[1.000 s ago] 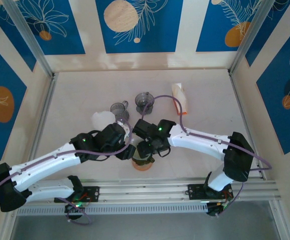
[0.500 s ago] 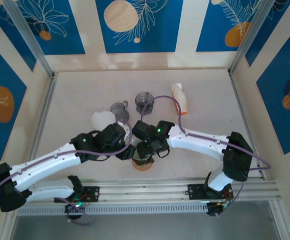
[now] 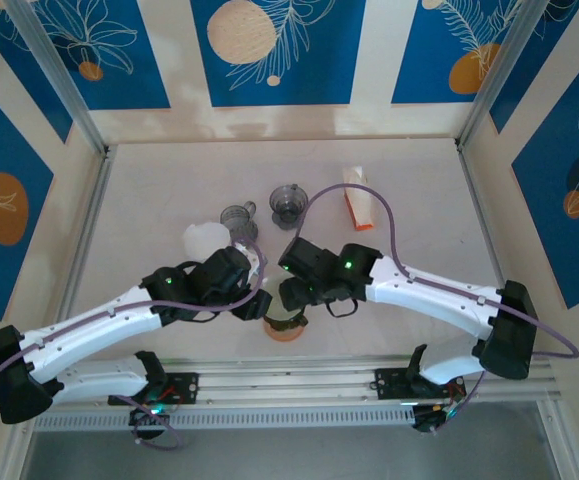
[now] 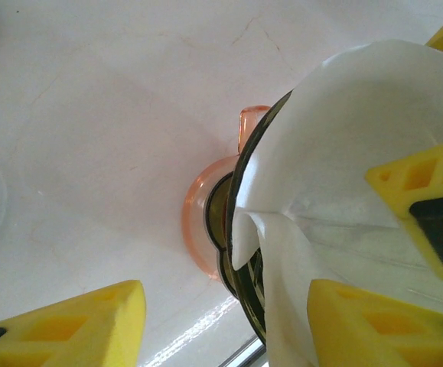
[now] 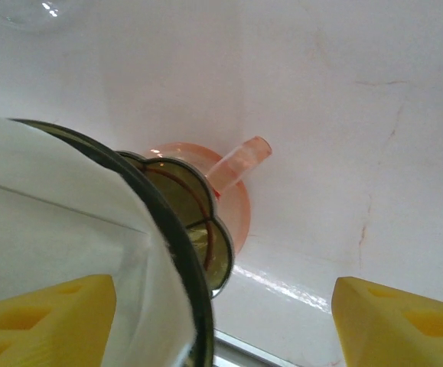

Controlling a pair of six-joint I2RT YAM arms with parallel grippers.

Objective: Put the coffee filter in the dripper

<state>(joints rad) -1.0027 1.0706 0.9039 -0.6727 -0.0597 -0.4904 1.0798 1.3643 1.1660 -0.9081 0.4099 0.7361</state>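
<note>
Coffee filter [image 4: 359, 130] edge within dripper [image 5: 177, 243] rim

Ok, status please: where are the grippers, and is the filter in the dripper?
Left gripper open, right gripper open, both astride the dripper rim. Filter in the dripper, one fold over the rim. Right gripper's finger above the filter.
</note>
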